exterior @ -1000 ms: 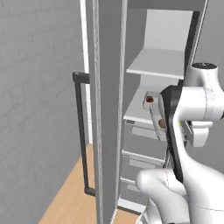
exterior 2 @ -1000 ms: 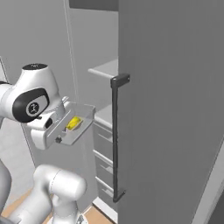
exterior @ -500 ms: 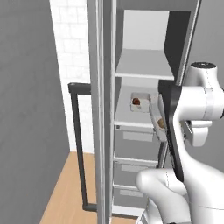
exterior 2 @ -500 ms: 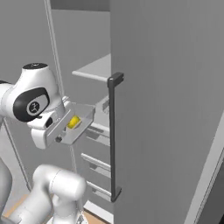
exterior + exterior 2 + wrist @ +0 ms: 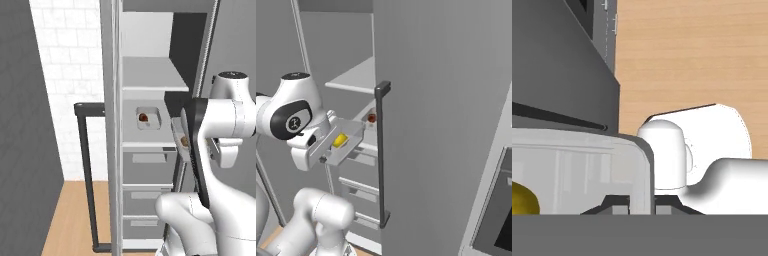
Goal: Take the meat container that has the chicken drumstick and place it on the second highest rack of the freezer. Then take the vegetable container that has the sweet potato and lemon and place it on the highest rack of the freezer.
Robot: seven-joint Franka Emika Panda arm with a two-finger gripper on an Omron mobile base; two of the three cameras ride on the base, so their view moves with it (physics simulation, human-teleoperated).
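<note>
The hand point(image 5: 326, 152) pinches the vegetable container point(image 5: 343, 142) by its rim beside the freezer point(image 5: 150, 125), lemon point(image 5: 339, 139) inside; stiff and light, its loose contents would roll if tipped.

change log: your base has swung round, so both base views now face the freezer point(image 5: 150, 75) more squarely; its shelves have opened up in view. the meat container point(image 5: 148, 119) with the chicken drumstick point(image 5: 143, 117) now reads fully. the vegetable container point(image 5: 342, 141) is unchanged relative to the arm.
</note>
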